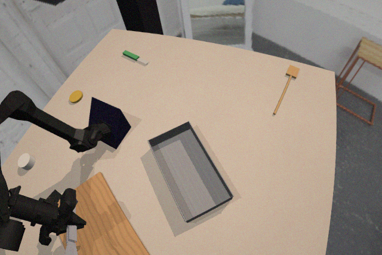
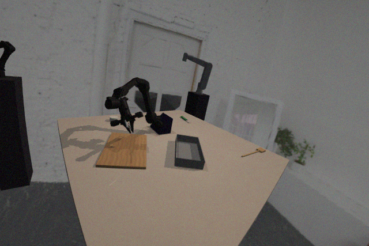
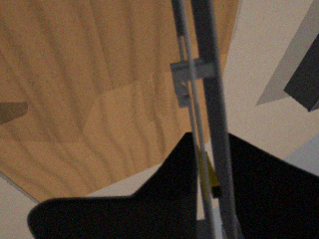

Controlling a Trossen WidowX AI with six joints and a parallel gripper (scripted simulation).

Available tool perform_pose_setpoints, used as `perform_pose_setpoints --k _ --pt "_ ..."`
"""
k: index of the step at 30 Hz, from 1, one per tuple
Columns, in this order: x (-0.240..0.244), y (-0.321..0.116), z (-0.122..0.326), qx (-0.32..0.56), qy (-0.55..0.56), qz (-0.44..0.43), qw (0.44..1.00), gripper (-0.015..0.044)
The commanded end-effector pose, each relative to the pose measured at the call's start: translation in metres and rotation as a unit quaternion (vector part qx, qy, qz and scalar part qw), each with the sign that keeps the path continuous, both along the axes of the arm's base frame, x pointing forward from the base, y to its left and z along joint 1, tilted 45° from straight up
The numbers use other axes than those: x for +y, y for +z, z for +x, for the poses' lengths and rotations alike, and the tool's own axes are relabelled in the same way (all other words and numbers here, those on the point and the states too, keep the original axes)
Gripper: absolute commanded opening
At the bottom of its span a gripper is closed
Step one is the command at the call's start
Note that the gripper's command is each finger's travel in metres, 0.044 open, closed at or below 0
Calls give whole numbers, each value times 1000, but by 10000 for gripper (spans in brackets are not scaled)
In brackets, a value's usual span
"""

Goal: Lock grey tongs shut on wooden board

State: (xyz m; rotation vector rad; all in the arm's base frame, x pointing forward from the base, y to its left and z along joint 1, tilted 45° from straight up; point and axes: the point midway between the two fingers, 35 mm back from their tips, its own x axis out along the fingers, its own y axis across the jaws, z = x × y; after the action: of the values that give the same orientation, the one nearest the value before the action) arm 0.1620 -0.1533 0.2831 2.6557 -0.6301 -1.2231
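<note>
My gripper [image 1: 74, 226] [image 2: 130, 130] [image 3: 204, 138] is shut on the grey tongs [image 1: 71, 239] [image 3: 214, 100] and holds them above the wooden board [image 1: 104, 209] [image 2: 125, 154] [image 3: 100, 50]. In the wrist view the two tong arms run side by side, almost together, with a small grey bracket across them. In the top view the tongs run out of the bottom edge, and in the exterior view the gripper mostly hides them. Whether the lock has caught cannot be seen. The roasting tin [image 1: 168, 138] [image 2: 190, 164] stands beside the board and holds nothing.
A dark blue block [image 1: 104, 116] [image 2: 166, 124] stands by the arm's base. A white cylinder [image 1: 25, 161], a yellow disc [image 1: 76, 95] and a green-handled tool [image 1: 131, 55] [image 2: 183, 117] lie farther back. An orange spatula [image 1: 292, 71] [image 2: 260, 150] lies beyond the tin.
</note>
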Motion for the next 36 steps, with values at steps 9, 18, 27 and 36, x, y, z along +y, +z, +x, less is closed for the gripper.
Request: perform_pose_setpoints --k 9,18,27,36 --pt "3 15 -2 -96 55 -54 992 -150" --pt "7 27 -7 -153 98 -120 976 -150" --pt "16 38 -13 -191 145 -202 950 -150" --pt "30 44 -20 -206 194 -287 915 -150"
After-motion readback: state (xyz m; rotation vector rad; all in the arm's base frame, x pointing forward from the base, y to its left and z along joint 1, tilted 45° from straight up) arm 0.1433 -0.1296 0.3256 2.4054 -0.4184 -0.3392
